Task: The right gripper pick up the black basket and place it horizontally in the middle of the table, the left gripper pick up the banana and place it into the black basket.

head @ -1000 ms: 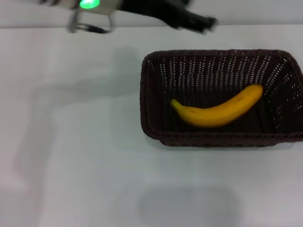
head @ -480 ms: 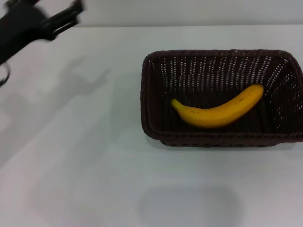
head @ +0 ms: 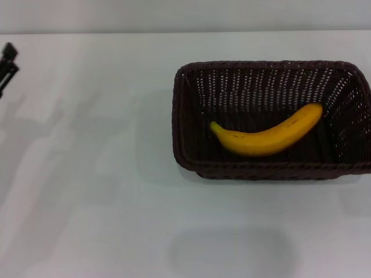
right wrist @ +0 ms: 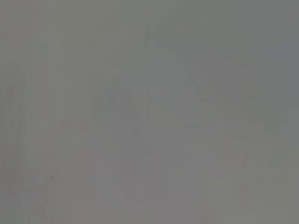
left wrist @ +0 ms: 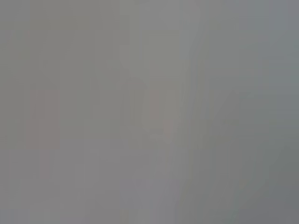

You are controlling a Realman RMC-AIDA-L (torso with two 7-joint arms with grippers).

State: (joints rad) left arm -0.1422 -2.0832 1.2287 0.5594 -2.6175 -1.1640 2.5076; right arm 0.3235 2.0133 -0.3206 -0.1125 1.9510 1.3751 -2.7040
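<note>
At the far left edge of the frame, only a black tip of the left end effector [head: 7,62] showed over the smooth white tabletop [head: 98,191]; whether it was clenched could not be told. Right of centre sat the dark woven wicker rectangular basket [head: 191,116], the curved yellow banana [head: 266,136] lying inside it, unobstructed.

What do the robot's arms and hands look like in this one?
Little shows. At the head view's left edge, only a small black piece of the left hand is in frame, with thin angular parts. No cables, markings or arm body are visible. The right hand is not in view.
</note>
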